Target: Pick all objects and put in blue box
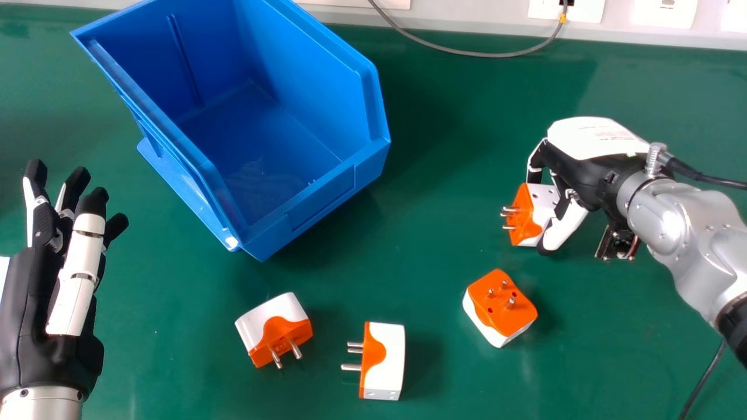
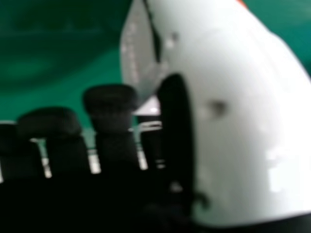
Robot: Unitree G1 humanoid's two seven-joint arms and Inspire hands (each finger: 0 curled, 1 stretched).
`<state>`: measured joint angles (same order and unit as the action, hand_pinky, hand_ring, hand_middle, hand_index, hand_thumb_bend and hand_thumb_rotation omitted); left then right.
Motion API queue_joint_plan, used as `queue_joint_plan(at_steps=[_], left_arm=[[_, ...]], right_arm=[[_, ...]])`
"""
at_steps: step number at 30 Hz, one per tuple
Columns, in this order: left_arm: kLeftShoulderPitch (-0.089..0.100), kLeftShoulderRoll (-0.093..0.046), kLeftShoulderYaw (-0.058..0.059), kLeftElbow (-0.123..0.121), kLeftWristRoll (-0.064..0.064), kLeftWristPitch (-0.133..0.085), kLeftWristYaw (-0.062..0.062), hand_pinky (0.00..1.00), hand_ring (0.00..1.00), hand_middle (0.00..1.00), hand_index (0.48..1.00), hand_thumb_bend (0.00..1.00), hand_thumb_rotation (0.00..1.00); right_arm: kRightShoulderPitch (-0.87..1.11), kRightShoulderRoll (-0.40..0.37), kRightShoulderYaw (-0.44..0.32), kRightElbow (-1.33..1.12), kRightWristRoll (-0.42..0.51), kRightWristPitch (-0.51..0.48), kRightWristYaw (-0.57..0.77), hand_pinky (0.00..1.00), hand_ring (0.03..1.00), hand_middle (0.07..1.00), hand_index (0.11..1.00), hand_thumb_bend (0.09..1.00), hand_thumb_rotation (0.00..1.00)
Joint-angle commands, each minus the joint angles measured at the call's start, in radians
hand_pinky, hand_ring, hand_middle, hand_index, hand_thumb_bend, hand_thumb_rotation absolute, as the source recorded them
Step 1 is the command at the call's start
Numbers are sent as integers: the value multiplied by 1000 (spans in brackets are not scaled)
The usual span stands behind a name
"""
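A chunky orange and white plastic plug adapter (image 1: 523, 219) is at the right of the green counter (image 1: 175, 379), its metal prongs pointing left. The right hand (image 1: 586, 172), black and white with a silver forearm, grasps it, bent fingers on the far side and thumb on the near right side. Whether it touches the counter there, I cannot tell. In the right hand view, the adapter's pale face with holes (image 2: 132, 56) shows between the dark fingertips and the big white thumb.

Nearer than the grasped piece and a little to its left sits a second orange and white adapter (image 1: 496, 309), orange face up with its prongs standing. Near the middle is a third orange and white adapter (image 1: 385, 361), prongs to the left; just left of that lies a fourth orange and white adapter (image 1: 274, 329), its prongs pointing nearward and slightly right. These three rest on the counter, apart from one another.

The open blue plastic box (image 1: 327, 201) stands far and left of centre, set at an angle, well apart from the grasped adapter. At the left edge, the black and white left hand (image 1: 26, 326) has its fingers extended toward the far side, released. A thin grey cable (image 1: 484, 54) curves along the far edge by the pale wall (image 1: 467, 16).
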<state>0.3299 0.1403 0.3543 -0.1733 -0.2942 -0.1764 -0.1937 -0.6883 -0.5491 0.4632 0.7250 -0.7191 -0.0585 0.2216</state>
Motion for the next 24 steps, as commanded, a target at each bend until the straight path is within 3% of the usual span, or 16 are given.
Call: queue_joint_plan(at_steps=[1, 3, 9, 13, 17, 22, 24], left_arm=[[6, 8, 3, -17, 10, -14, 0, 884, 948, 972, 964, 281, 646], [6, 9, 4, -11, 17, -22, -1, 883, 947, 971, 963, 272, 637], [6, 5, 8, -8, 11, -27, -5, 881, 945, 969, 962, 268, 626], [6, 9, 12, 5, 19, -41, -7, 881, 945, 969, 961, 259, 618], [6, 5, 13, 6, 9, -34, -10, 875, 940, 965, 956, 254, 613], [11, 5, 13, 8, 8, -39, -17, 868, 937, 962, 950, 257, 618], [10, 6, 16, 6, 5, -30, -15, 868, 938, 963, 950, 260, 622]], right_arm=[[-4, -21, -29, -46, 13, 7, 4, 0, 35, 92, 120, 302, 0], [3, -25, -37, -70, 21, 12, 11, 0, 35, 92, 119, 298, 0], [38, -35, -75, -174, 40, 26, 37, 0, 35, 91, 119, 289, 0], [67, -46, -99, -267, 52, 34, 62, 0, 35, 91, 119, 285, 0], [89, -62, -126, -367, 66, 35, 91, 0, 35, 90, 119, 282, 0], [128, -72, -162, -536, 80, 44, 137, 0, 36, 87, 118, 282, 0], [146, -69, -173, -600, 87, 49, 155, 0, 36, 87, 118, 282, 0]])
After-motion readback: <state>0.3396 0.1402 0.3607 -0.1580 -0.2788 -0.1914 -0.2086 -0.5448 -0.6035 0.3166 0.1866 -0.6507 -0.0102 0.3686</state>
